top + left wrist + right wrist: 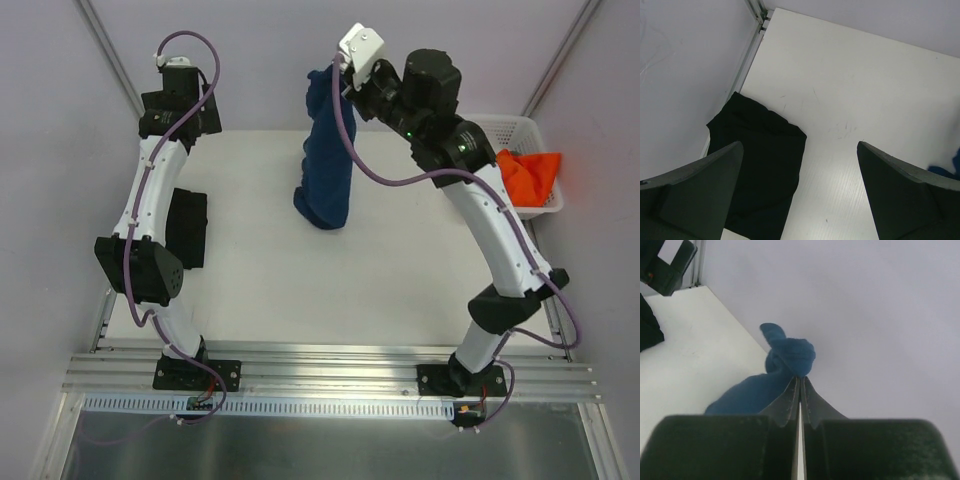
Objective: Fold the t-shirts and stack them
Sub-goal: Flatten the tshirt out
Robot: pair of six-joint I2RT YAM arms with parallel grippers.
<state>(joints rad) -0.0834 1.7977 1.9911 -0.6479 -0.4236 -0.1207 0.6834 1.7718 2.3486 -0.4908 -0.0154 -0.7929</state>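
Observation:
My right gripper (338,80) is shut on the navy blue t-shirt (327,160) and holds it high at the far middle of the table. The shirt hangs in a long bunch, its lower end resting on the table. In the right wrist view the gripper (800,378) pinches a knot of the blue cloth (787,352). A folded black t-shirt (187,227) lies at the table's left edge. My left gripper (800,150) is open and empty above the table beside the black shirt (760,155). An orange t-shirt (530,175) lies in the basket.
A white lattice basket (513,127) stands at the table's far right edge. The white table (300,270) ends at a metal rail at the near side. Grey walls close in the far and side edges.

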